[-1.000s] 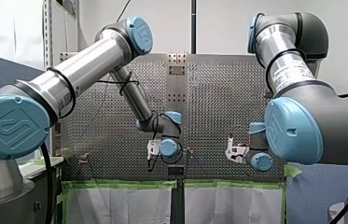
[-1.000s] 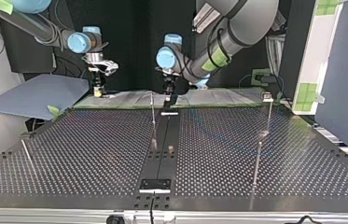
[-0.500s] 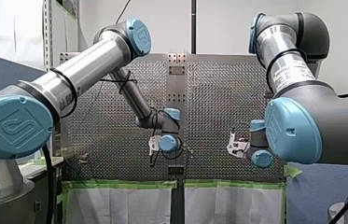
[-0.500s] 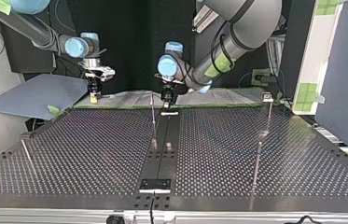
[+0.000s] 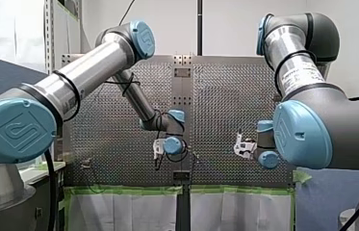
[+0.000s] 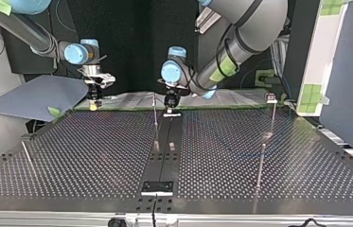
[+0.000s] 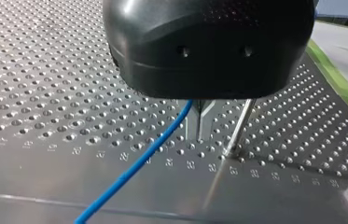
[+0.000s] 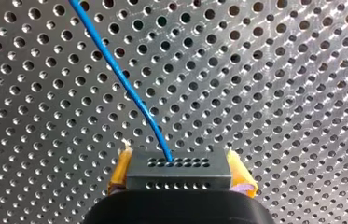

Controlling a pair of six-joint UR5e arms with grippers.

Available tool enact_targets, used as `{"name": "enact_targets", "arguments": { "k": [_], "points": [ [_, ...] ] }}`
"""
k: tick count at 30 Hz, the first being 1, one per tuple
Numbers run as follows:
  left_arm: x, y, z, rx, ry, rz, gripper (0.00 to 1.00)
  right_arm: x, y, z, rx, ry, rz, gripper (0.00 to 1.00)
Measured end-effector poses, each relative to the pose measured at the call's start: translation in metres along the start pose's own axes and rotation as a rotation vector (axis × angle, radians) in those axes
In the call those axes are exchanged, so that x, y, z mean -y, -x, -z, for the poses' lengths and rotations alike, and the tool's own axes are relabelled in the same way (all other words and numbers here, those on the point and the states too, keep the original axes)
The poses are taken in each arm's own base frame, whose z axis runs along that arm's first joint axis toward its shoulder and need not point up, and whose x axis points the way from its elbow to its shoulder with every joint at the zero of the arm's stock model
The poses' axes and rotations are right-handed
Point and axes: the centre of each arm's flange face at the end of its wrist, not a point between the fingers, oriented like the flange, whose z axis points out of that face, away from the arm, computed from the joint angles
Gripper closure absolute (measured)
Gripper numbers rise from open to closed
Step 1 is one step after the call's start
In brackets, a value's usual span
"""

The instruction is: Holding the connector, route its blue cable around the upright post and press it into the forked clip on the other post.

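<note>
Right pincer (image 8: 179, 171) clamps connector (image 8: 178, 163) over perforated metal table (image 8: 279, 70)

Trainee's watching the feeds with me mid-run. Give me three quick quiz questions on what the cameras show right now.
1. True or false: my right gripper is shut on the connector, with yellow pads at either side.
2. In the left wrist view, what stands beside my left gripper? A) a thin metal post B) a wooden block C) a red cable
3. Fill in: the cable leaving the connector is ____.
Key: 1 true; 2 A; 3 blue.
</note>
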Motion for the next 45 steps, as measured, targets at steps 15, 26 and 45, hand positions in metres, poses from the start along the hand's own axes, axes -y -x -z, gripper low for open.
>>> {"name": "enact_targets", "arguments": {
  "k": [15, 26, 45],
  "points": [
    [-0.001, -0.023, -0.004, -0.050, 0.018, -0.021, 1.00, 0.000, 0.000, 0.000, 0.009, -0.002, 0.004, 1.00],
    [-0.002, -0.022, -0.006, -0.052, 0.010, -0.005, 0.49, 0.000, 0.001, 0.000, 0.012, -0.002, 0.006, 1.00],
    [0.007, -0.023, 0.014, -0.163, -0.020, -0.065, 0.00, 0.002, 0.002, 0.002, 0.023, -0.003, 0.006, 1.00]
  ]
}}
